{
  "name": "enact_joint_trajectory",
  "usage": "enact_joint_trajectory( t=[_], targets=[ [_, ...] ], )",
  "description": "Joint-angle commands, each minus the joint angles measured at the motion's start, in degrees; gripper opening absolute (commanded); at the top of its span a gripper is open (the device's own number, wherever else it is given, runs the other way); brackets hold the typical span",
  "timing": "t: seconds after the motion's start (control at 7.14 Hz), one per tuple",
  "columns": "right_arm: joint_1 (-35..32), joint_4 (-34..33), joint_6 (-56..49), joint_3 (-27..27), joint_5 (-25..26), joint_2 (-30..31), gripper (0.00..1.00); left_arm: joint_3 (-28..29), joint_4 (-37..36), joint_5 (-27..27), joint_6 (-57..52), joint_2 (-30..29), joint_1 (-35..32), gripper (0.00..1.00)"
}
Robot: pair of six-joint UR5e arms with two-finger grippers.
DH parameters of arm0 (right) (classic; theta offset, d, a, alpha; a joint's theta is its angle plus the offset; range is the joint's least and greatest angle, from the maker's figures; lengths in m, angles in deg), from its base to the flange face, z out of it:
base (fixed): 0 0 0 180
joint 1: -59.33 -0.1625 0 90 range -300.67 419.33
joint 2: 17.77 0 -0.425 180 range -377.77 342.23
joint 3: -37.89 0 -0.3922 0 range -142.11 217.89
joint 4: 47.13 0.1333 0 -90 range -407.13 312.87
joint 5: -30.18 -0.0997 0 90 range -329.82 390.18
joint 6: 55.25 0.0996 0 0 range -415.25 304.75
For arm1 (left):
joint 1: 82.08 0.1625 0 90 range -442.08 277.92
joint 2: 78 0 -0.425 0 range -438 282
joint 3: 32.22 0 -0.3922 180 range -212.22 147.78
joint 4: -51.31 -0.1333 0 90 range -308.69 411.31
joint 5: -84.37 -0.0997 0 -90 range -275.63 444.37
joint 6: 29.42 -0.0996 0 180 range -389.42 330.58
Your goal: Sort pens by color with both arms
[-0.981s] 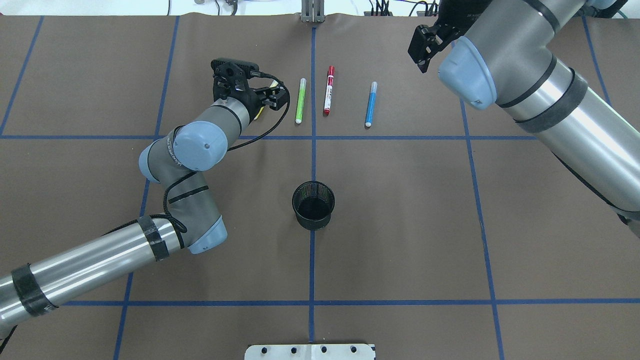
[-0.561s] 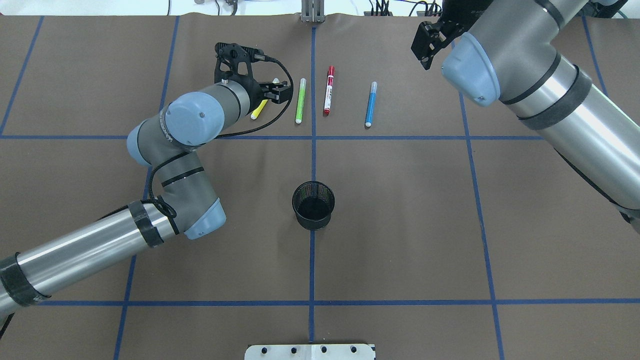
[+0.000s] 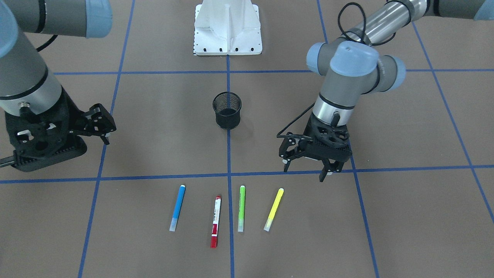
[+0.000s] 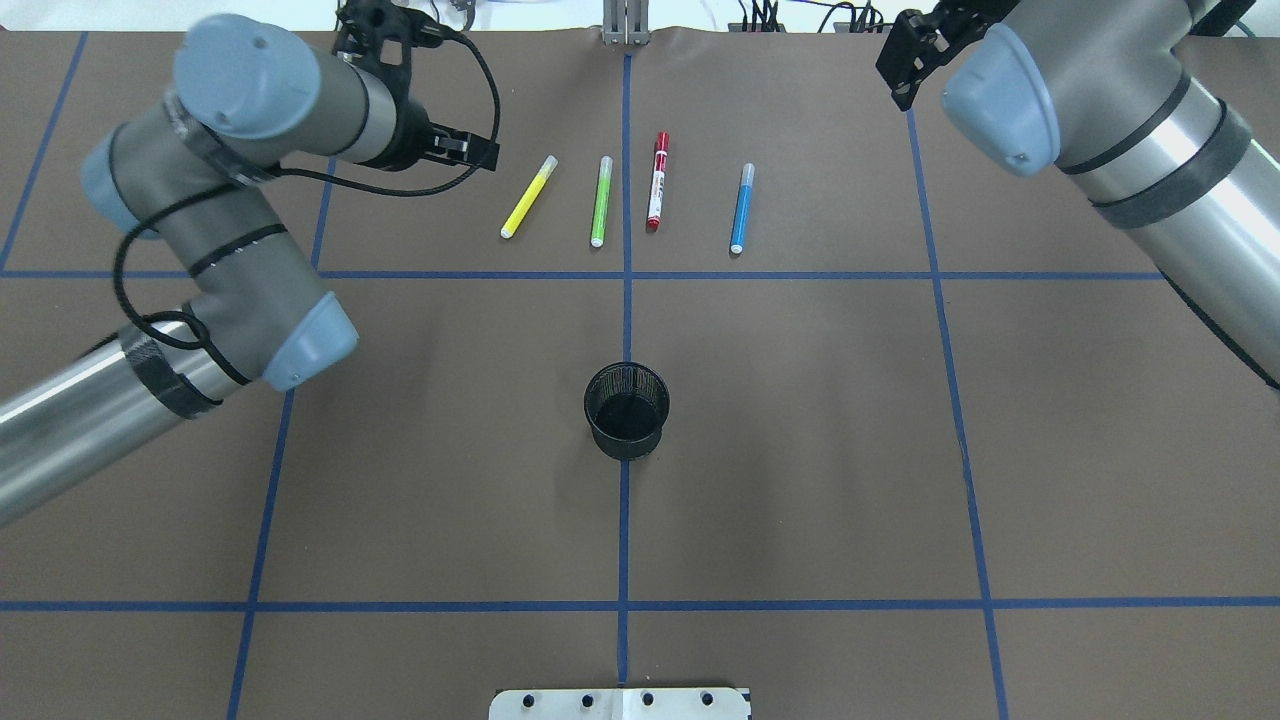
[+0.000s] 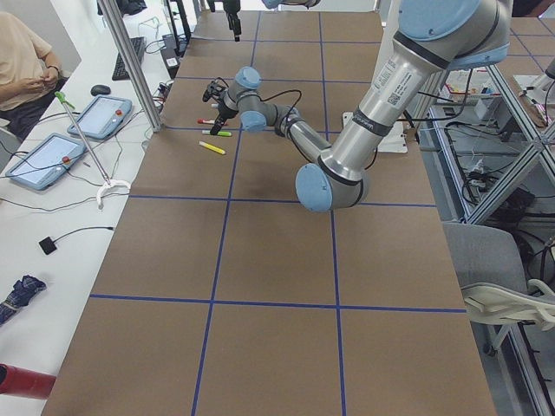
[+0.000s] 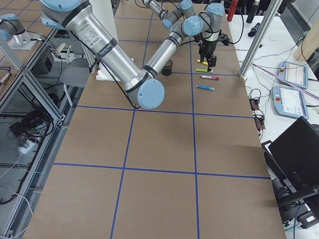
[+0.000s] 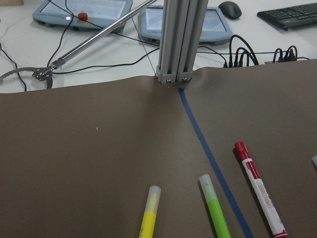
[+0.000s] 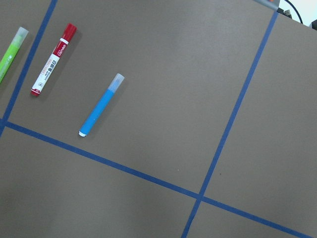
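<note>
Brown surface [image 4: 800, 450]: yellow pen [image 4: 528, 197], green pen [image 4: 600, 200], red pen [image 4: 657, 182] and blue pen [image 4: 742, 208] lie in a row, apart. Right end effector [image 3: 104, 127]: spread wide. Left end effector [image 3: 304, 170] spread wide, empty, now backed off the yellow pen it half-hid.

The table [image 4: 800, 450] is covered in matt brown paper, slightly rippled at its far edge, with smooth blue tape [image 4: 623, 530] stuck flat on it. The yellow pen [image 4: 527, 198], green pen [image 4: 600, 201], blue pen [image 4: 741, 208] and red pen [image 4: 657, 182] are smooth, faintly glossy plastic, the first three with cloudy see-through ends, and the cup [image 4: 627, 410] is black wire mesh. The left arm [image 4: 80, 430] and right arm [image 4: 1190, 170] have satin brushed-metal tubes, dull grey joints and matt pale-blue plastic joint caps [image 4: 995, 90], and the left gripper [image 3: 304, 170] looks like matt black plastic
</note>
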Motion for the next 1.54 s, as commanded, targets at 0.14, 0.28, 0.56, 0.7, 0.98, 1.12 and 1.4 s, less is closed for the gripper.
enact_joint_trajectory(
  t=[0.14, 0.28, 0.56, 0.7, 0.98, 1.12, 1.4],
  targets=[
    [-7.1, 0.2, -12.1, 0.7, -1.9, 7.8, 1.0, -4.5, -15.8, 14.9, -22.8, 6.4, -15.3, 1.0],
    [-9.5, 1.3, -15.8, 0.8, -1.9, 10.9, 1.0, -4.3, -15.9, 17.4, -28.2, 10.3, -20.2, 1.0],
    [-15.3, 10.2, -16.1, 0.3, -5.6, 19.7, 1.0, -3.3, -19.3, 21.9, -41.7, 16.5, -29.1, 1.0],
    [-17.9, 10.4, -17.1, 0.2, -7.0, 23.3, 1.0, -3.3, -24.1, 23.1, -43.6, 18.5, -32.9, 1.0],
    [-18.7, 10.6, -17.9, 0.0, -6.6, 30.7, 1.0, -2.9, -25.8, 23.1, -53.5, 25.6, -38.6, 1.0],
    [-19.5, 10.5, -17.7, 0.0, -6.9, 32.7, 1.0, -3.1, -30.0, 23.2, -53.5, 27.6, -42.1, 1.0],
    [-19.5, 10.5, -17.2, 0.0, -7.0, 34.2, 1.0, -4.8, -30.0, 23.0, -53.3, 31.7, -44.1, 1.0]
  ],
)
